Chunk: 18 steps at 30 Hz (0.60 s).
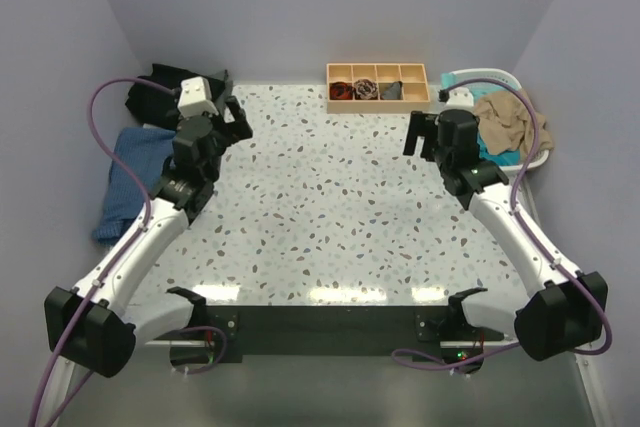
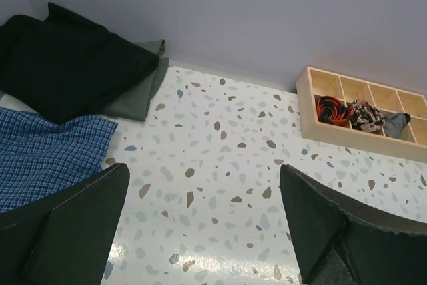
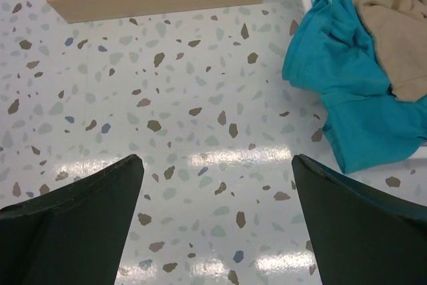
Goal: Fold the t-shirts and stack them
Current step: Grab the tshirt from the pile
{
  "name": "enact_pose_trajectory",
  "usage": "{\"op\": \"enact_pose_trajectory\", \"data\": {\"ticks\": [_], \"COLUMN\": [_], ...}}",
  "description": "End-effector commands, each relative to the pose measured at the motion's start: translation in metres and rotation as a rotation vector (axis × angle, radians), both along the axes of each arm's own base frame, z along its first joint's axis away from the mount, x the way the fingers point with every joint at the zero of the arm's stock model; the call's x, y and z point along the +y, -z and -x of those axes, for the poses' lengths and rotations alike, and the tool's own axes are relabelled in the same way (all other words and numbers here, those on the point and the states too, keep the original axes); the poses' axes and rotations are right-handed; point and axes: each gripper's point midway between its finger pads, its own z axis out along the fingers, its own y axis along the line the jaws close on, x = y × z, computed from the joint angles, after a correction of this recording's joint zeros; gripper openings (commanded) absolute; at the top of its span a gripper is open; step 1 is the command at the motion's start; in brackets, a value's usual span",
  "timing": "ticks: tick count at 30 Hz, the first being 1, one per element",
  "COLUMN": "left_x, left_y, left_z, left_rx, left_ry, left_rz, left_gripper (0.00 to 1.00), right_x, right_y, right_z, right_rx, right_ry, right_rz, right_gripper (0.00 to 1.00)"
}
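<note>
Terrazzo tabletop (image 1: 330, 197), pale lilac walls (image 1: 330, 7), left claw (image 2: 203, 171) and right claw (image 3: 217, 161) both spread wide

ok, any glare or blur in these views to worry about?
Top external: glare band along the near edge of the table, otherwise sharp. Right wrist: reflection streaks on it between the fingers; teal t-shirt crisp. Left wrist: faint sheen low in frame, wooden tray sharp.
</note>
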Motion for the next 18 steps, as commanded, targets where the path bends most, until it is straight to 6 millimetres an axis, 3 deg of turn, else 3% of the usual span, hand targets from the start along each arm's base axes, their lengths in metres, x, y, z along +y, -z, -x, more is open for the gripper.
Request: {"op": "enact_pose_trajectory", "data": {"ticks": [1, 2, 4, 5, 6, 7, 8, 9, 10, 11, 13, 15, 18], "left_x": [-0.003, -0.006, -0.013, -0.014, -0.016, -0.021, -0.025, -0.026, -0.029, -0.031, -0.043, -0.05, -0.057], "left_y": [-0.031, -0.031, -0.018, -0.012, -0.005, 0.003, 0.014, 0.018, 0.021, 0.022, 0.02, 0.015, 0.011], "left_z": [-0.008, -0.011, -0.021, -0.025, -0.03, -0.041, -0.043, -0.048, -0.056, -0.059, -0.065, -0.067, -0.067], "left_rx": [-0.073, -0.07, -0.034, -0.013, 0.014, 0.048, 0.098, 0.125, 0.145, 0.154, 0.149, 0.132, 0.11], "left_ry": [-0.004, 0.004, 0.022, 0.02, 0.018, 0.029, 0.047, 0.045, 0.04, 0.048, 0.104, 0.142, 0.184], "left_rz": [0.041, 0.044, 0.032, 0.024, 0.015, -0.007, -0.03, -0.04, -0.032, -0.035, -0.034, -0.024, -0.02], "left_gripper": [1.0, 1.0, 1.0, 1.0, 1.0, 1.0, 1.0, 1.0, 1.0, 1.0, 1.0, 1.0, 1.0], "right_x": [-0.009, -0.01, -0.007, -0.006, -0.012, -0.034, -0.037, -0.042, -0.055, -0.062, -0.078, -0.093, -0.111], "right_y": [-0.007, -0.008, 0.017, 0.01, 0.025, 0.025, 0.014, 0.028, 0.026, 0.015, 0.019, 0.005, 0.01], "right_z": [-0.01, -0.015, -0.021, -0.028, -0.036, -0.037, -0.045, -0.053, -0.055, -0.062, -0.069, -0.077, -0.094], "right_rx": [0.004, 0.018, 0.124, 0.123, 0.165, 0.179, 0.161, 0.201, 0.205, 0.184, 0.196, 0.159, 0.125], "right_ry": [0.049, 0.039, -0.002, -0.016, 0.037, 0.166, 0.217, 0.235, 0.304, 0.373, 0.461, 0.546, 0.631], "right_rz": [0.05, 0.086, 0.146, 0.171, 0.194, 0.254, 0.252, 0.292, 0.35, 0.355, 0.411, 0.421, 0.412], "right_gripper": [0.99, 0.99, 0.99, 0.99, 0.99, 0.99, 0.99, 0.99, 0.99, 0.99, 0.99, 0.99, 0.99]}}
